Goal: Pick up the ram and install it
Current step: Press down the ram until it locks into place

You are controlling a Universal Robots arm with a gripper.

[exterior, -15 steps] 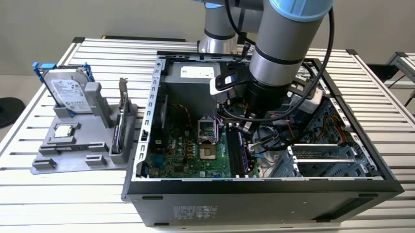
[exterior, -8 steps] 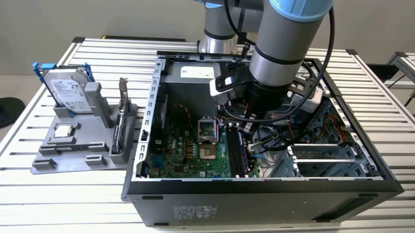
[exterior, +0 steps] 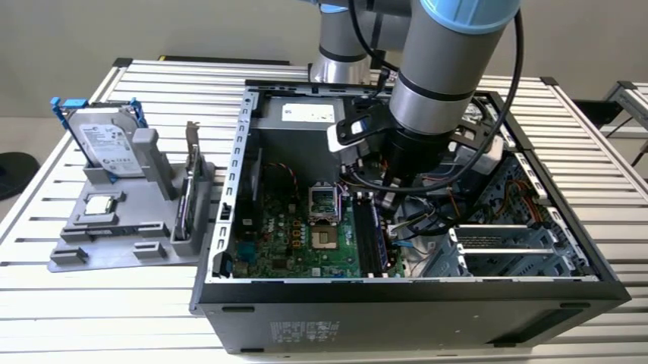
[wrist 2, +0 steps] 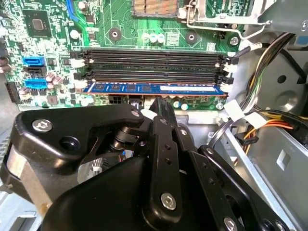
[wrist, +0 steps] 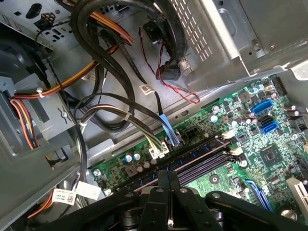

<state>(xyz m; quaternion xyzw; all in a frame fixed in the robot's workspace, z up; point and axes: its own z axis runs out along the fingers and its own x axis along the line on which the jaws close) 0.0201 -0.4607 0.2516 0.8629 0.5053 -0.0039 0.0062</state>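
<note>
The ram [wrist 2: 149,88] is a long narrow stick with a row of dark chips and a pale label. It stands in the memory slot closest to my fingers, between white end clips, on the green motherboard [wrist 2: 48,29]. In the second wrist view my gripper [wrist 2: 160,102] [wrist: 168,174] hovers just in front of the stick's middle. Its black fingers [wrist 2: 166,125] are pressed together, shut, with nothing visible between them. Whether the tips touch the ram I cannot tell. Beside it, the other memory slots [wrist 2: 149,60] are bare. In the exterior view the arm [exterior: 435,98] reaches down into the open computer case [exterior: 405,303].
Cable bundles [wrist: 106,72] and the metal drive cage [exterior: 506,246] crowd the case close to the arm. The processor socket [exterior: 322,205] sits mid-board. At the exterior view's left, a grey holder [exterior: 121,243] carries a silver hard drive [exterior: 106,140] and a small processor chip [exterior: 99,205].
</note>
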